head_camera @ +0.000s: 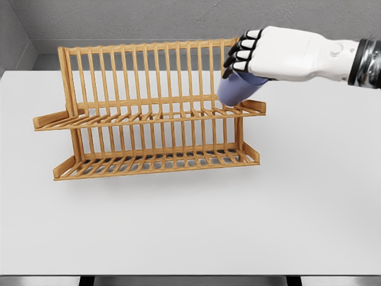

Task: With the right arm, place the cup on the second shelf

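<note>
A wooden two-tier dish rack (149, 119) stands on the white table, with an upper shelf (149, 116) and a lower shelf (155, 162). My right hand (241, 56) comes in from the right edge and is shut on a lavender-blue cup (237, 89). The cup hangs tilted just above the right end of the upper shelf, its bottom close to the slats. I cannot tell whether it touches them. The hand's fingers (238, 55) hide the cup's top. My left arm is out of sight.
The white table (190, 226) spreads wide in front of and to the right of the rack. A grey wall runs behind it. The rack's tall back rail (149, 50) rises just left of the hand.
</note>
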Action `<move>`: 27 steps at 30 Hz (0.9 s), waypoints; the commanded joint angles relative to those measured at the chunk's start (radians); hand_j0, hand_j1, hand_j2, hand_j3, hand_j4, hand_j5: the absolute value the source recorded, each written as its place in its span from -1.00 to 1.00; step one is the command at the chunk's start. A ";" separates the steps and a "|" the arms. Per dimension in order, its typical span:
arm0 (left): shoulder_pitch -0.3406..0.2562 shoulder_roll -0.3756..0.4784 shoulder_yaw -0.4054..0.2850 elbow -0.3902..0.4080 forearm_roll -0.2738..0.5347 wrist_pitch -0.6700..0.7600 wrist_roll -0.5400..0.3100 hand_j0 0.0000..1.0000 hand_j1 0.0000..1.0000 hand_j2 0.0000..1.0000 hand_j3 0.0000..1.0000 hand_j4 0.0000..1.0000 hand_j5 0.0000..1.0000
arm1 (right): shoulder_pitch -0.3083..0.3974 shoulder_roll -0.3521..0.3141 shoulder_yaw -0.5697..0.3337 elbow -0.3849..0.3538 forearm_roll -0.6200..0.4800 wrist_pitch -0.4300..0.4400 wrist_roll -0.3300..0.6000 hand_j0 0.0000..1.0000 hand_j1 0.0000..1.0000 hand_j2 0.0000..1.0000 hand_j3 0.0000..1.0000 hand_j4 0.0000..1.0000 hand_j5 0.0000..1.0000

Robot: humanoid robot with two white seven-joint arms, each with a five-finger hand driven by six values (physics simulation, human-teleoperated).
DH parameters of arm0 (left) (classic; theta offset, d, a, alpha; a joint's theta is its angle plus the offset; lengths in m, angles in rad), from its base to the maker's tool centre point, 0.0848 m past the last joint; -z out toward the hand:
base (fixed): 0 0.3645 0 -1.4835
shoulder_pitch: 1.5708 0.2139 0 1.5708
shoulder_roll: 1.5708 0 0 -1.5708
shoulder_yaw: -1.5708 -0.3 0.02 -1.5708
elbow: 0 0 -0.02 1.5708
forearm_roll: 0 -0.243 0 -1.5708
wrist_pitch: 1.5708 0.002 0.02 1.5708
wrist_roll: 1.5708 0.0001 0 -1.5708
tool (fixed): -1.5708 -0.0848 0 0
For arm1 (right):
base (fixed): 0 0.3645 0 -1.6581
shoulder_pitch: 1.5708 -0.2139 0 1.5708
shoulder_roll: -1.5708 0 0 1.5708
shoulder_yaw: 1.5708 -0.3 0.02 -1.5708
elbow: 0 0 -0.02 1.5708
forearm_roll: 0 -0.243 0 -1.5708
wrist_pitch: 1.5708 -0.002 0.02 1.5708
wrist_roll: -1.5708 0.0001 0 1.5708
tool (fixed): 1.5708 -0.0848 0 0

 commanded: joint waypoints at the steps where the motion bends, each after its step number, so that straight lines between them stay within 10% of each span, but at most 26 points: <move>1: 0.000 0.000 0.000 0.000 0.000 0.000 0.000 1.00 1.00 1.00 1.00 1.00 1.00 | 0.000 -0.002 0.019 0.000 -0.003 0.003 -0.001 0.51 0.51 0.51 0.51 0.51 0.51; 19: 0.000 0.000 0.000 0.000 0.000 0.000 0.000 1.00 1.00 1.00 1.00 1.00 1.00 | -0.044 0.005 0.074 0.009 -0.001 0.008 -0.001 1.00 1.00 1.00 1.00 1.00 1.00; 25: 0.000 0.000 0.000 0.000 0.000 0.000 0.000 1.00 1.00 1.00 1.00 1.00 1.00 | -0.018 -0.017 -0.181 0.051 -0.003 0.003 -0.001 1.00 1.00 1.00 1.00 1.00 1.00; 27: 0.000 0.000 0.000 0.000 0.000 0.000 0.000 1.00 1.00 1.00 1.00 1.00 1.00 | 0.173 -0.011 -0.426 0.072 -0.001 0.003 -0.001 1.00 1.00 1.00 1.00 1.00 1.00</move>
